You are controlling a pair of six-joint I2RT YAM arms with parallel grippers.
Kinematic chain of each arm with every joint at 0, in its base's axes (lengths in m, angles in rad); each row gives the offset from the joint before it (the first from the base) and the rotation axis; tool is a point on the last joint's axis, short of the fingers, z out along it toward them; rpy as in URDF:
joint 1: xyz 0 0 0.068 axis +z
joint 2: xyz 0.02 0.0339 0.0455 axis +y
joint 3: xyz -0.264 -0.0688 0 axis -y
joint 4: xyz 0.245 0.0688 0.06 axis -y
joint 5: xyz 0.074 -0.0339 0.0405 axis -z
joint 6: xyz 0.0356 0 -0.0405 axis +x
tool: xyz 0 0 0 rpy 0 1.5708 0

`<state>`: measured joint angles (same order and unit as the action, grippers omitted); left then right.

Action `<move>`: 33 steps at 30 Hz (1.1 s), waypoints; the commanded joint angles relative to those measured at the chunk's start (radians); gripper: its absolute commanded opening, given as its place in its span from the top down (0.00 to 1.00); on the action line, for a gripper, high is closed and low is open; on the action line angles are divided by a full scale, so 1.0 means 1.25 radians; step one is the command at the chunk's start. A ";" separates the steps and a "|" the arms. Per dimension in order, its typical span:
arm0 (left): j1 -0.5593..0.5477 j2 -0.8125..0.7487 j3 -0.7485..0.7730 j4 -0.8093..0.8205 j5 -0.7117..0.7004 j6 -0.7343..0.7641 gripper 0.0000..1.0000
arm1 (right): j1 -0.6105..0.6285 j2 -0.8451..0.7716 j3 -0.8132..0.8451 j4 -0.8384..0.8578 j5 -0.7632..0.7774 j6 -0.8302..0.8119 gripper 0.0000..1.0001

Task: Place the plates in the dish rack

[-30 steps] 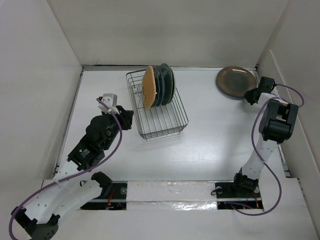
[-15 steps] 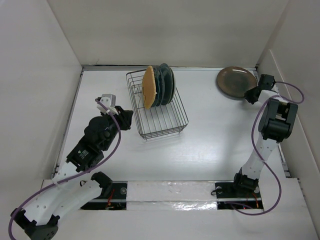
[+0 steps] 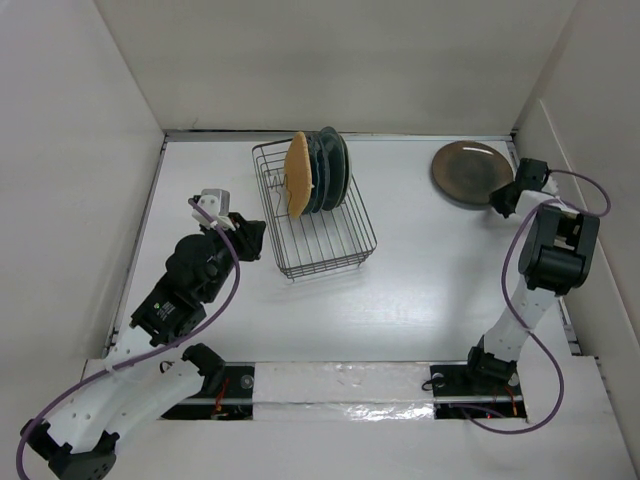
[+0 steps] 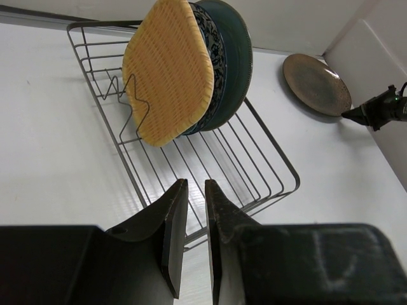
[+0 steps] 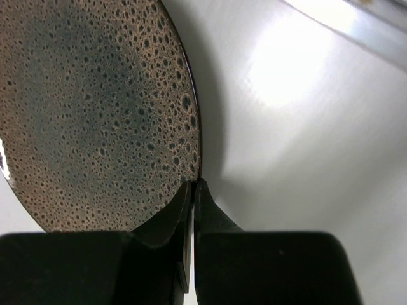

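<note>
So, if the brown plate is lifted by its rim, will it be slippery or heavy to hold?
The brown plate looks glossy, so the right gripper may slip on its rim. It seems stiff ceramic, probably heavy for an edge pinch and breakable if dropped. Lying flat, it would likely slide when pushed, not roll.

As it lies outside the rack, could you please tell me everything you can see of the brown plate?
The brown plate is round, glossy and ceramic-looking. Its brown glaze is densely speckled with dark pits, greyer toward the middle, with a thin dark rim. It lies face up, apparently flat, at the far right corner of the white table, apart from the dish rack. The right gripper has its closed fingers at the plate's edge; whether they pinch it is unclear.
</note>
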<state>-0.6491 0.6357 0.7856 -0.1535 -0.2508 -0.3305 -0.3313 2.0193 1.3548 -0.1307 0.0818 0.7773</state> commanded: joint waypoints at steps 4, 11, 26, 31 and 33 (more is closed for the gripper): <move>-0.005 -0.016 0.011 0.038 0.018 0.002 0.86 | 0.009 -0.163 -0.221 0.065 -0.042 -0.065 1.00; -0.005 -0.039 0.005 0.036 0.020 -0.002 0.86 | 0.078 -0.342 -0.426 0.162 -0.059 -0.023 1.00; -0.005 -0.048 0.001 0.036 0.033 -0.002 0.85 | 0.045 -0.545 -0.637 0.276 -0.178 -0.029 0.43; -0.005 -0.040 0.001 0.036 0.029 -0.001 0.85 | 0.045 -0.476 -0.631 0.290 -0.224 -0.056 0.42; -0.005 -0.039 0.002 0.036 0.031 -0.001 0.85 | 0.038 -0.438 -0.626 0.286 -0.238 -0.069 0.42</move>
<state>-0.6491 0.5865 0.7856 -0.1539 -0.2169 -0.3313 -0.2703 1.4376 0.5354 0.1883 -0.1635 0.7372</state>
